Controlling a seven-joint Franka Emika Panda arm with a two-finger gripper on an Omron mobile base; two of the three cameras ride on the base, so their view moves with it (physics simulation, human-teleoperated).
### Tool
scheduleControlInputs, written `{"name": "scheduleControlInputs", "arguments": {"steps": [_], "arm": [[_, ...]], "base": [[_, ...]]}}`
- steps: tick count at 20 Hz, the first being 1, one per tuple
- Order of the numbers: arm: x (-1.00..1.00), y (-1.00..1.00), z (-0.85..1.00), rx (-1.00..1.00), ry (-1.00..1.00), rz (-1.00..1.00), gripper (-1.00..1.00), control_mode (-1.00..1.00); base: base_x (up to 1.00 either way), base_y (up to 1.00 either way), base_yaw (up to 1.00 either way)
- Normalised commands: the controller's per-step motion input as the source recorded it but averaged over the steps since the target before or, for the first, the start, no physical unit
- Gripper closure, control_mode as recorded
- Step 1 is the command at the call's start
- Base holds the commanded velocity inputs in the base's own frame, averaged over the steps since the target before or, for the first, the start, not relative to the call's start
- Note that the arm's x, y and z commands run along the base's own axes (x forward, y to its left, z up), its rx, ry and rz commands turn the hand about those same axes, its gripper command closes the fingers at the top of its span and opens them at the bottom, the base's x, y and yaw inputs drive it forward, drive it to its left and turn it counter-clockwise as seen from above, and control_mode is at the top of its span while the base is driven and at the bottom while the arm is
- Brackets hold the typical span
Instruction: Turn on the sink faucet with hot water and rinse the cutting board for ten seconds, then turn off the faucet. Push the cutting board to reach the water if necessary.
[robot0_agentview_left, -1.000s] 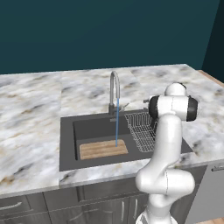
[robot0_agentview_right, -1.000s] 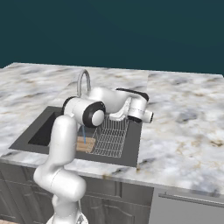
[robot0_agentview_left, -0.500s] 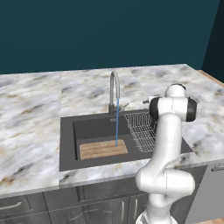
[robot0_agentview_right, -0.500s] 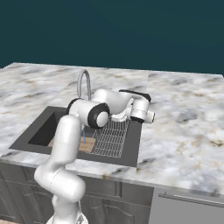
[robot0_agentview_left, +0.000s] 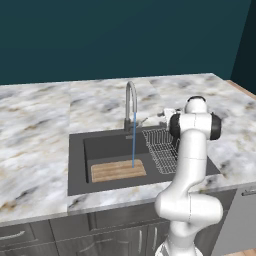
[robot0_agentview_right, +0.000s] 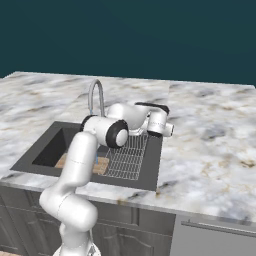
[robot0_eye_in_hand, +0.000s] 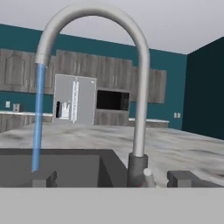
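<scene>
A: Starting at the left, we see the cutting board lying flat in the sink, against the basin's front wall.
B: We agree. The water falls from the sink faucet onto the board's right end.
A: Right of that stands a wire dish rack.
B: And our gripper sits by the sink's back rim, jaws spread wide, holding nothing, facing the faucet's base.

Rendered home kitchen: marble counter, dark sink with gooseneck faucet, wire dish rack, grey cabinets, teal walls.
</scene>
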Motion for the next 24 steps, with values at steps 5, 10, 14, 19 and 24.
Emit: {"name": "scheduleControlInputs", "arguments": {"steps": [5,10,14,19,24], "arm": [[0.06,0.30,0.00,0.00,0.00,0.00,-1.00,-1.00],[0.00,0.31,0.00,0.00,0.00,0.00,-1.00,-1.00],[0.00,0.31,0.00,0.00,0.00,0.00,-1.00,-1.00],[0.00,0.26,0.00,0.00,0.00,0.00,-1.00,-1.00],[0.11,0.13,0.00,0.00,0.00,0.00,-1.00,-1.00]], "base": [[0.00,0.00,0.00],[0.00,0.00,0.00],[0.00,0.00,0.00],[0.00,0.00,0.00],[0.00,0.00,0.00]]}}
